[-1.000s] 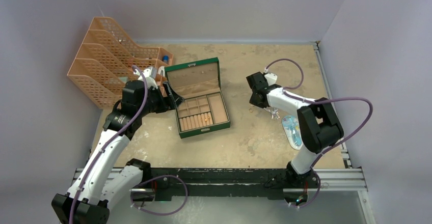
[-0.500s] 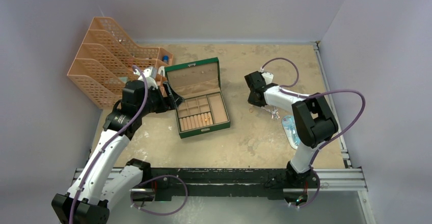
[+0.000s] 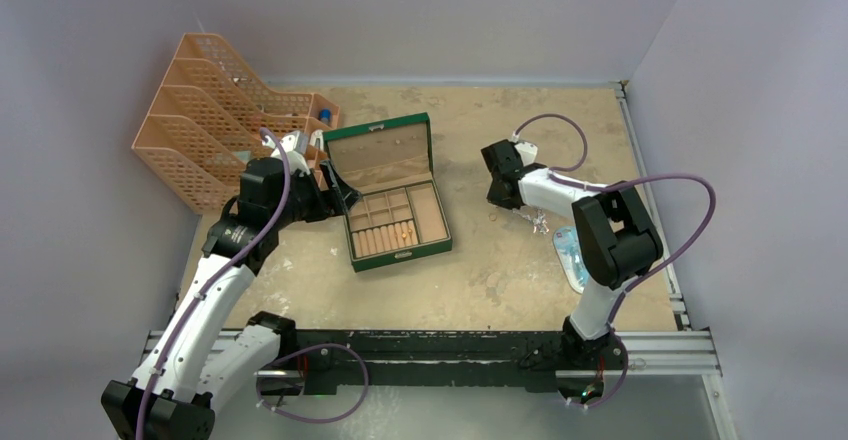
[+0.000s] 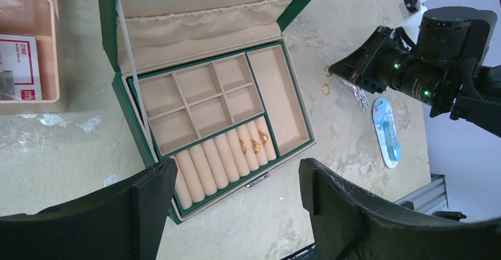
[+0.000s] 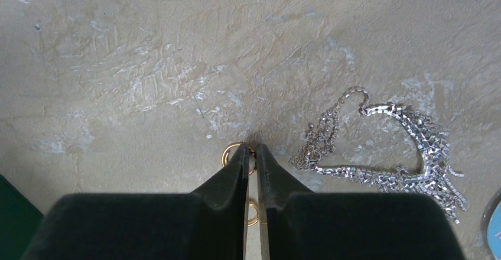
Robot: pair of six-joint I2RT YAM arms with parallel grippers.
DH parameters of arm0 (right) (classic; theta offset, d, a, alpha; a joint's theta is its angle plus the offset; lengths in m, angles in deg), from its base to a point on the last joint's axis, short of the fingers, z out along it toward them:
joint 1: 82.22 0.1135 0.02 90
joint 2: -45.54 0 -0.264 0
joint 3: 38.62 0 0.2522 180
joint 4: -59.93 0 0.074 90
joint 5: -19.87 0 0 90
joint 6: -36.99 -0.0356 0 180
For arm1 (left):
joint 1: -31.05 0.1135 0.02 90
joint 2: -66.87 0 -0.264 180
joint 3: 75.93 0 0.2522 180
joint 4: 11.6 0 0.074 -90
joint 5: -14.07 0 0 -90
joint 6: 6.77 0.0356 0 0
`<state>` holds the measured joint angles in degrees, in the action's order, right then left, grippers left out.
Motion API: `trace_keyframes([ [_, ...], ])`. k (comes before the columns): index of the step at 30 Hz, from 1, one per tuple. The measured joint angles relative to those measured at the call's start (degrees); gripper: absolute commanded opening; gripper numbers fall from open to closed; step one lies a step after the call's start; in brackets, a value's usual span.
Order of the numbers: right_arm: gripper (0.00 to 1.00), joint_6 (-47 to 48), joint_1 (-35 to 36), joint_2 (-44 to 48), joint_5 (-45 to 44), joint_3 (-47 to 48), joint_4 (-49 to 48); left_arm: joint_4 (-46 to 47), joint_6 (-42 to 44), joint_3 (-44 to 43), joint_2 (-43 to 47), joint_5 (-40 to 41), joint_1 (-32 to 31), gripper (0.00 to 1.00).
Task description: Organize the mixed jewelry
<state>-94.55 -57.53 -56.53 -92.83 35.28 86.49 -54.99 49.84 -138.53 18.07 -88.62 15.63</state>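
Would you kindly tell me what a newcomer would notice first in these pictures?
The open green jewelry box in the middle of the table stands out. To its right, the right gripper has its tips nearly together at a gold ring, beside a glittery silver chain tangle.

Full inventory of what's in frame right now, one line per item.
table: one, tan, under everything
box: one, green with tan lining, open, mid-table
boxed rings: three, gold, in the box's roll slots
loose rings: two, gold, on table right of box
chain: one tangle, silver, beside loose rings
packet: one, light blue, on table by the chain
rack: one, peach, far-left corner
card: one, white and red, in a peach tray left of box
left gripper: one, black, open, over box's left edge
right gripper: one, black, jaws almost together, tips at a loose ring; grip unclear
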Motion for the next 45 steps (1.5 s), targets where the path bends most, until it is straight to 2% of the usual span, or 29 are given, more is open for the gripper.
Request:
trace_keyframes([
  [7,0.07,0.0,0.0,0.0,0.2,-0.2,-0.5,0.0,0.0,0.0,-0.2,0.0,0.0,0.75],
  [11,0.0,0.0,-0.1,0.0,0.2,-0.3,-0.8,0.0,0.0,0.0,-0.5,0.0,0.0,0.75],
  [21,0.0,-0.4,-0.2,1.6,1.3,-1.9,-1.2,0.2,0.0,0.0,-1.1,-1.1,0.0,0.75],
  [29,0.0,-0.8,-0.3,12.7,3.4,-6.0,-3.2,3.9,0.2,1.3,-3.1,-9.1,0.0,0.75],
  [35,0.0,-1.4,0.5,21.6,9.1,-10.1,-8.9,6.4,0.0,1.9,-6.4,-15.8,0.0,0.79],
  [38,0.0,-2.2,3.8,24.7,10.7,-11.7,-11.1,8.4,-0.5,2.1,-8.0,-20.0,0.0,0.79],
  [41,0.0,-3.2,10.4,26.3,11.6,-11.9,-13.3,11.5,-2.1,2.9,-9.6,-24.4,0.0,0.77],
  [45,0.0,-4.9,19.5,27.5,13.4,-12.0,-17.6,16.3,-6.5,4.3,-12.4,-28.8,-0.4,0.61],
])
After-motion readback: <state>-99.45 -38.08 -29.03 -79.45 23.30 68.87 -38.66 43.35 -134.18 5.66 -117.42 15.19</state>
